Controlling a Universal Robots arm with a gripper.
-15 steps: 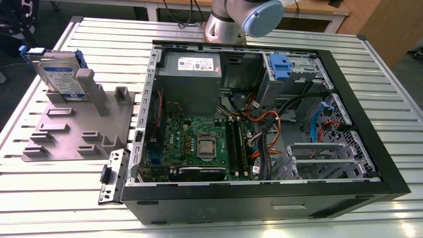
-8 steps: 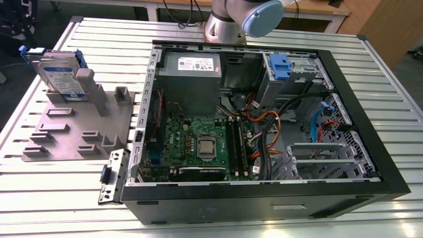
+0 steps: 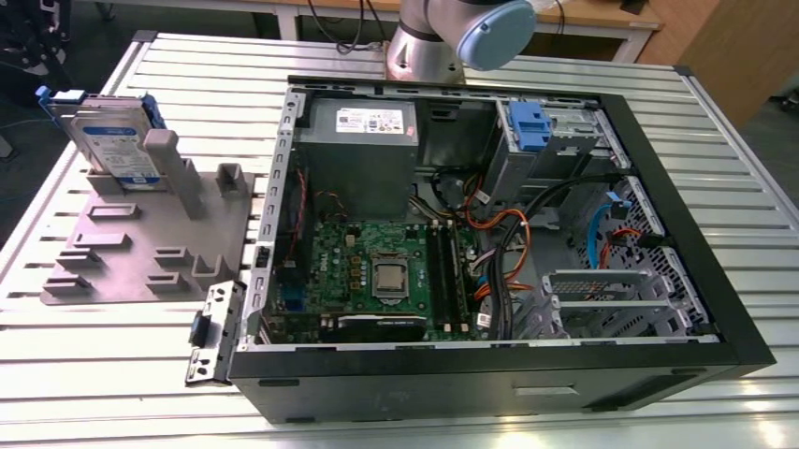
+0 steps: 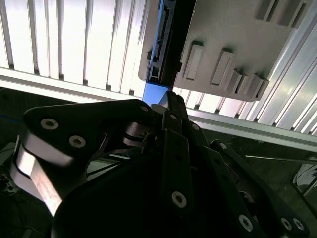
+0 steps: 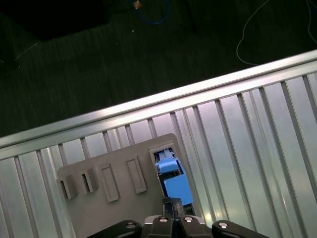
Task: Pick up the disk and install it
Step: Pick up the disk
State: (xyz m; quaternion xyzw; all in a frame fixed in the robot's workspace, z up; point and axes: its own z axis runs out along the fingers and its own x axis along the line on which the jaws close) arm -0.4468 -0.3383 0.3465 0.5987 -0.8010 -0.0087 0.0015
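Slatted metal table (image 3: 736, 168), with dark floor (image 5: 99, 59) beyond its edge. An open computer case (image 3: 500, 379) takes up most of the surface: board, cable bundles, and a blue clip (image 3: 530, 126) in the far bay. At the exterior view's left lies the grey plate (image 3: 125, 253) with upright pegs. The disk (image 3: 115, 145) stands on edge at its far corner, a tall peg (image 3: 175, 173) just beside it, nothing gripping it. The arm's base (image 3: 437, 37) stands behind the case.

Pincer (image 5: 171, 202) drawn together, holding nothing, poised over the disk's blue-railed top edge (image 5: 171, 171).

The second wrist view shows the pincer's black linkage (image 4: 166, 96) close up, the disk's connector edge (image 4: 161, 39) and the plate's underside-like ribs (image 4: 237, 29). The label shows in the exterior view.
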